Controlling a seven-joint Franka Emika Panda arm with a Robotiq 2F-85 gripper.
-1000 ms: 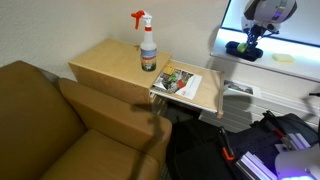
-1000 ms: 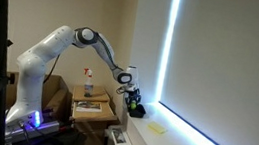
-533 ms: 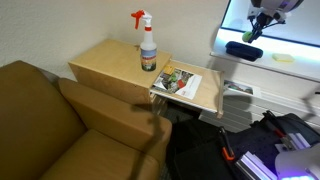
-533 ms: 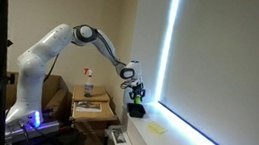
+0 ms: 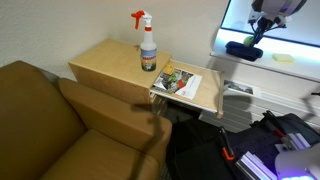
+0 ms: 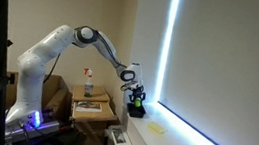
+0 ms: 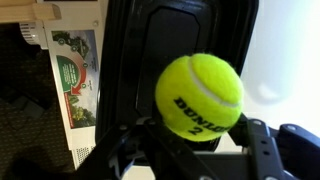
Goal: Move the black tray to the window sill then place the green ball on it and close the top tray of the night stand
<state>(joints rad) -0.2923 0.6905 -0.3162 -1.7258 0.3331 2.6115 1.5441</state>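
The black tray (image 5: 243, 49) lies on the window sill (image 5: 290, 62) and also shows in an exterior view (image 6: 136, 111). My gripper (image 5: 256, 30) hangs just above it. In the wrist view the gripper (image 7: 198, 135) is shut on the green ball (image 7: 198, 94), a Dunlop tennis ball, with the black tray (image 7: 135, 60) directly beneath. The night stand (image 5: 105, 62) stands by the sofa. Its top tray (image 5: 190, 92) is pulled out and holds a printed leaflet (image 5: 180, 80); a different one shows in the wrist view (image 7: 75, 80).
A spray bottle (image 5: 147, 45) stands on the night stand top. A brown sofa (image 5: 50, 120) fills the near left. A yellow item (image 5: 284, 57) lies on the sill beside the tray. Dark gear and cables (image 5: 230, 140) sit on the floor below the sill.
My gripper has risen from tray level to a little above the tray. The tray has stayed in place on the sill.
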